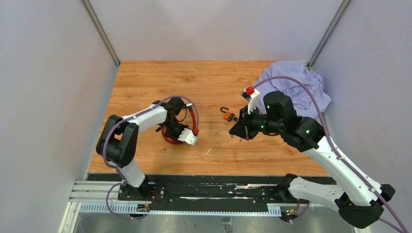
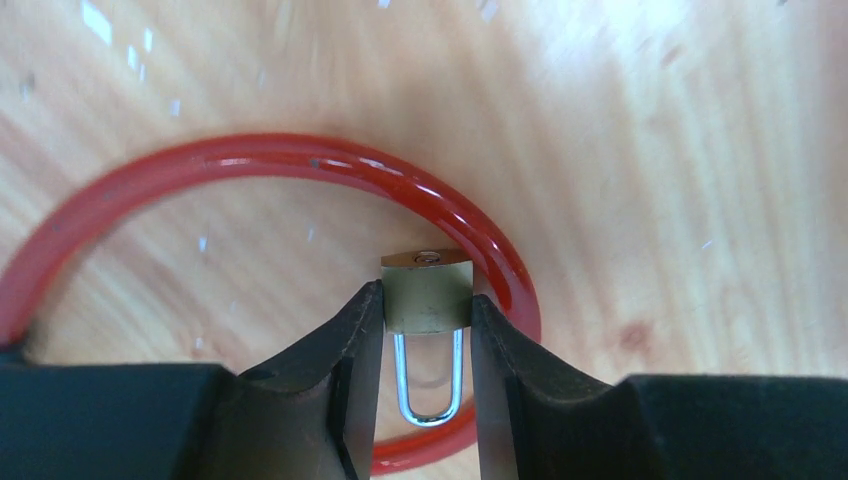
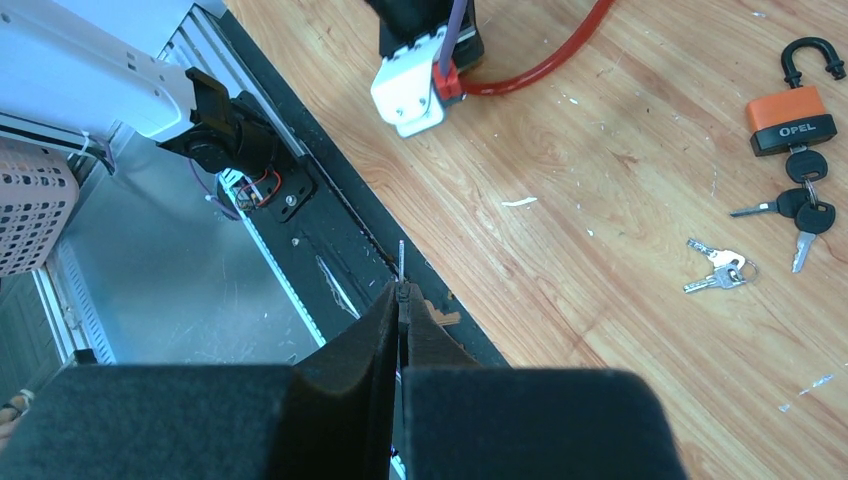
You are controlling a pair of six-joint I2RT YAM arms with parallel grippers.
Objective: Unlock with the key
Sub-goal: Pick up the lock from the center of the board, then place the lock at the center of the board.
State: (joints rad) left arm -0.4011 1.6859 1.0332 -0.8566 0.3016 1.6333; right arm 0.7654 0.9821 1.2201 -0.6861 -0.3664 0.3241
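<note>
Padlock (image 2: pixel 427 290) in left end effector (image 2: pixel 426 302)

Purple cloth (image 1: pixel 291 80) heaped beyond the right gripper (image 3: pixel 402 300), orange padlock (image 3: pixel 790 120) with black keys (image 3: pixel 808 200) near it, silver keys (image 3: pixel 720 268) alongside, red cable loop (image 2: pixel 300 152) off left.

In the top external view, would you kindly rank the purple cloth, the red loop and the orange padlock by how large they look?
1. purple cloth
2. red loop, partly hidden by the left arm
3. orange padlock
All three lie on the table, so nearness hardly skews the order.
</note>
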